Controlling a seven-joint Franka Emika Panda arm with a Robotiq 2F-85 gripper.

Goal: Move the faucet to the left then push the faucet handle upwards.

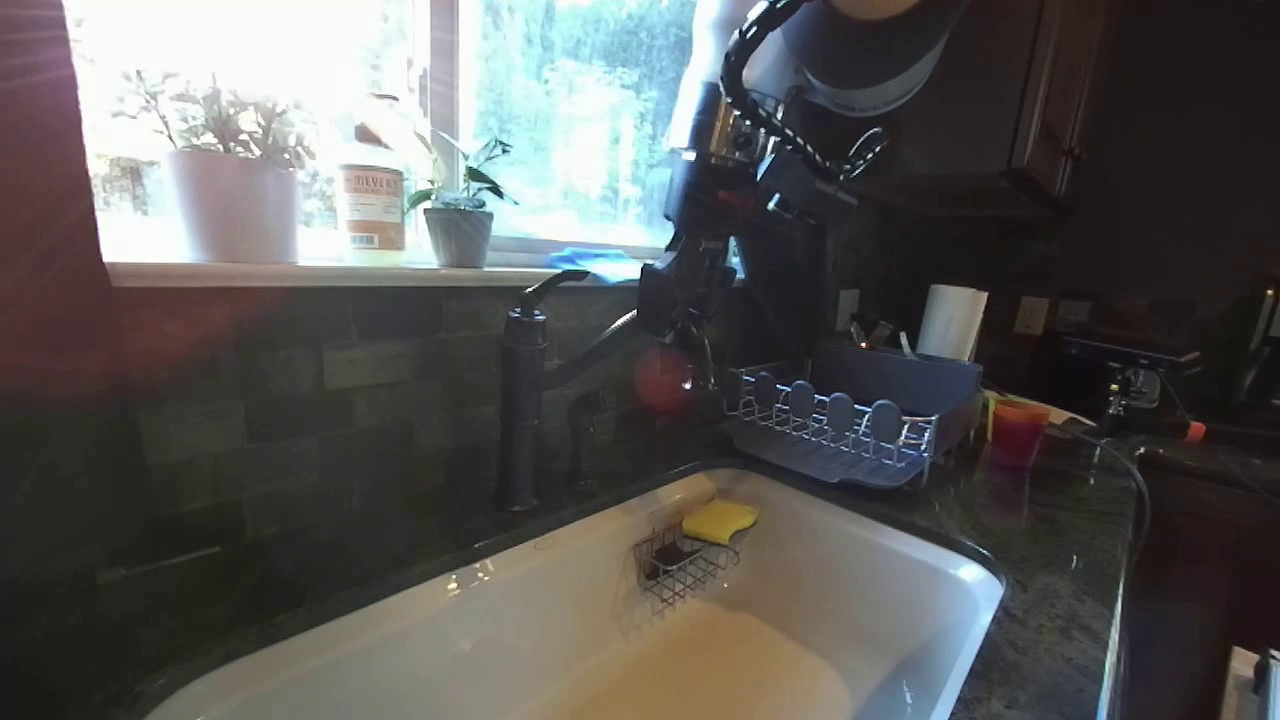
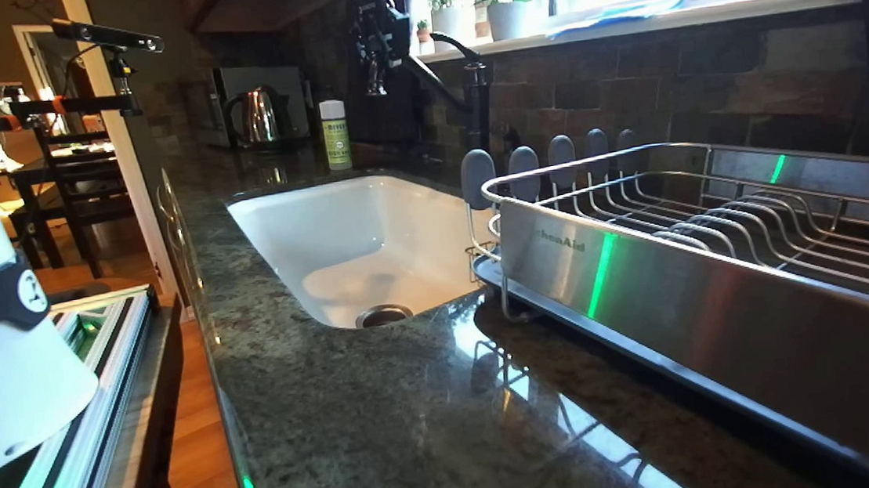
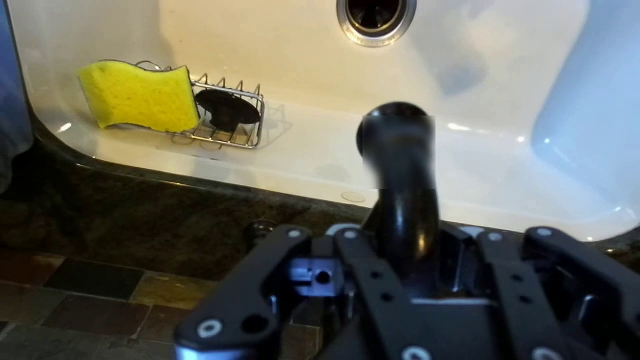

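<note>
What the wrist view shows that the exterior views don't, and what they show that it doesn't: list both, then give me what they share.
Only the wrist view clearly shows the faucet spout passing between the fingers of the gripper; whether they grip it, I can't tell. It alone also shows faint markings on the drain ring.

Only the exterior views, both of them, show the faucet handle, the window and potted plants.

All three share the sink, the faucet spout and the gripper.

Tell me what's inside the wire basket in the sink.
The wire basket holds a black object; a yellow sponge covers much of the rest, hiding whatever lies beneath.
</note>
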